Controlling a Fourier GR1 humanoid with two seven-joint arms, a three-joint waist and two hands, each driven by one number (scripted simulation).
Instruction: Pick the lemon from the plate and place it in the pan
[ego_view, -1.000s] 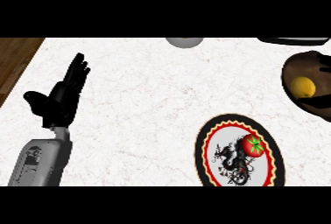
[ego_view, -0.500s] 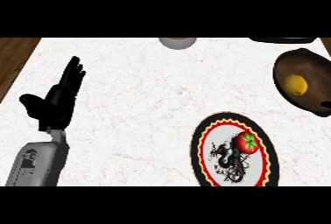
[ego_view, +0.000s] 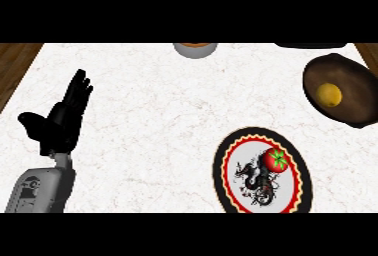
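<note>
The lemon (ego_view: 329, 94) sits in the brown pan (ego_view: 359, 85), the plate (ego_view: 230, 170) (no words, just a dragon picture) holds a tomato (ego_view: 277, 159), and the left hand (ego_view: 63, 118) rests open on the white surface (ego_view: 155, 110).

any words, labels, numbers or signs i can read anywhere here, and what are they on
None: no readable text, number or brand shows anywhere in the head view.
The plate bears only a black dragon-like drawing inside a red and yellow border, no lettering.
The grey forearm under the left hand has small dark markings, too small to read.
The pan, the lemon in it and the tomato carry no marks.
</note>
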